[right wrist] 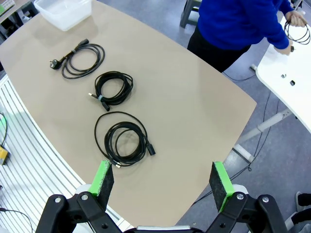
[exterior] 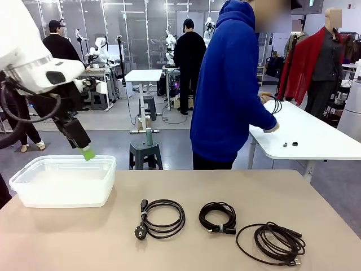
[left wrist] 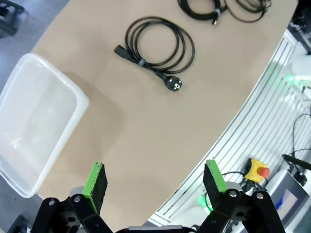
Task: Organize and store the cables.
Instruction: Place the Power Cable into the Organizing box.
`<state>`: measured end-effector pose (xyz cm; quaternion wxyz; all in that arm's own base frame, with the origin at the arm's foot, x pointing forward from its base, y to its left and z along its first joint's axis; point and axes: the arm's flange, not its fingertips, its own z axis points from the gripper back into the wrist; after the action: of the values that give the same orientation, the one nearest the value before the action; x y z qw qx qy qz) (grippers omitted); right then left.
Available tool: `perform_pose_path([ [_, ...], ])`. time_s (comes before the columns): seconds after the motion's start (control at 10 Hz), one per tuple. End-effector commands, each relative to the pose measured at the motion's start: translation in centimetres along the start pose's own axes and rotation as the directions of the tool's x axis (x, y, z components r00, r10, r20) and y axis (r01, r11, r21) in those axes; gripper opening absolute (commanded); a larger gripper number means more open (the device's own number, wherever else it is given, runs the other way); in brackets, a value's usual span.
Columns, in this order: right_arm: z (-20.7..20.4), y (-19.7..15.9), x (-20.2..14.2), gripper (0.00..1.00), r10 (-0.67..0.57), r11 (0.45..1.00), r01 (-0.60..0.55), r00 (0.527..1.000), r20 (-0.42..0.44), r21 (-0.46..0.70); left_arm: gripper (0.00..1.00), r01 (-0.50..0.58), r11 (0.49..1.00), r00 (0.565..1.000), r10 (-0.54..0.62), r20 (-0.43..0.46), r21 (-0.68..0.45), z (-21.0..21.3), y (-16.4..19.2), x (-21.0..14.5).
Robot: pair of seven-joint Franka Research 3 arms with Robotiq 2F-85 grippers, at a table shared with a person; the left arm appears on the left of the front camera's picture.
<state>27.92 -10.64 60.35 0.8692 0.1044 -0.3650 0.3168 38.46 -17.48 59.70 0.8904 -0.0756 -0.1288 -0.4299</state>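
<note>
Hovering left end effector (left wrist: 153,167), jaws wide apart

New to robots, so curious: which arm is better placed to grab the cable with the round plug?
Probably left: the left tool, open, hangs by the bin, nearest the plug cable; the right tool overlooks the far coil.

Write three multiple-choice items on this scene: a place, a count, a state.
1. Seen from the front, the clear bin stands on the table at its: A) left B) middle C) right.
2. Coiled cables on the table: A) two B) three C) five.
3. The left gripper is: A) shut on a cable B) open, empty C) shut on the bin.
Answers: 1 A, it sits at the left edge; 2 B, three separate coils lie in a row; 3 B, jaws wide apart, nothing between.
</note>
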Motion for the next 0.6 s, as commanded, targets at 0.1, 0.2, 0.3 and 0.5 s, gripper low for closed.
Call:
perform_pose_path([
  [0.1,0.0,-0.1,-0.1,1.0,-0.001,1.0,0.001,1.0,0.001,0.001,1.0,-0.008,1.0,1.0,0.008,-0.03,0.011,-1.4,-0.8,2.2],
  [0.2,0.0,-0.1,-0.1,1.0,-0.001,1.0,0.001,1.0,0.001,0.001,1.0,-0.01,1.0,0.999,0.011,-0.054,0.016,-2.1,-0.9,2.7],
  [0.3,0.0,-0.1,-0.1,1.0,-0.001,1.0,0.001,1.0,0.001,0.001,1.0,-0.004,1.0,0.998,0.005,-0.067,0.014,-2.7,-1.2,3.4],
  [0.5,0.0,-0.1,-0.1,1.0,-0.001,1.0,0.001,1.0,0.001,0.001,1.0,0.012,1.0,0.994,-0.009,-0.107,0.026,-4.3,-2.0,5.1],
])
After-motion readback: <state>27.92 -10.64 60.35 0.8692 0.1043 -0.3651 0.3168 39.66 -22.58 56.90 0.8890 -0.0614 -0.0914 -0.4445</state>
